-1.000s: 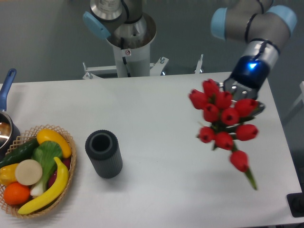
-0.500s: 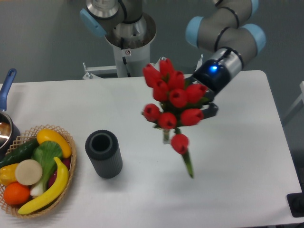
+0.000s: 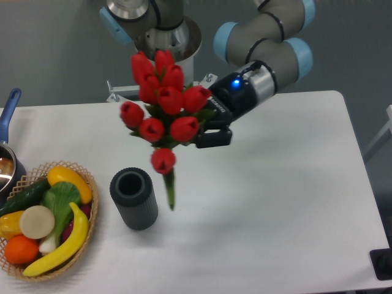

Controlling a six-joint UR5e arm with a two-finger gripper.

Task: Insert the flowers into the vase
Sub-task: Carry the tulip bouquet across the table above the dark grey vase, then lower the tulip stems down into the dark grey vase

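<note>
The flowers [image 3: 160,104], a bunch of red tulip buds on green stems, hang in the air over the table's middle, stems pointing down. My gripper [image 3: 205,125] is shut on the bunch from its right side, its fingers partly hidden behind the blooms. The stem tips end just right of the vase [image 3: 133,198], a dark grey ribbed cylinder standing upright on the table with its round mouth up. The stems are outside the vase's mouth, beside its upper right edge.
A wicker basket [image 3: 86,233] of fruit and vegetables sits at the front left. A pot with a blue handle [image 3: 8,107] is at the left edge. The pale metal robot base [image 3: 166,55] stands at the table's back. A black object [image 3: 383,264] sits at the front right corner.
The arm has carried the flowers leftward across the table, from the right side to just right of the vase. The vase and basket have not moved.
</note>
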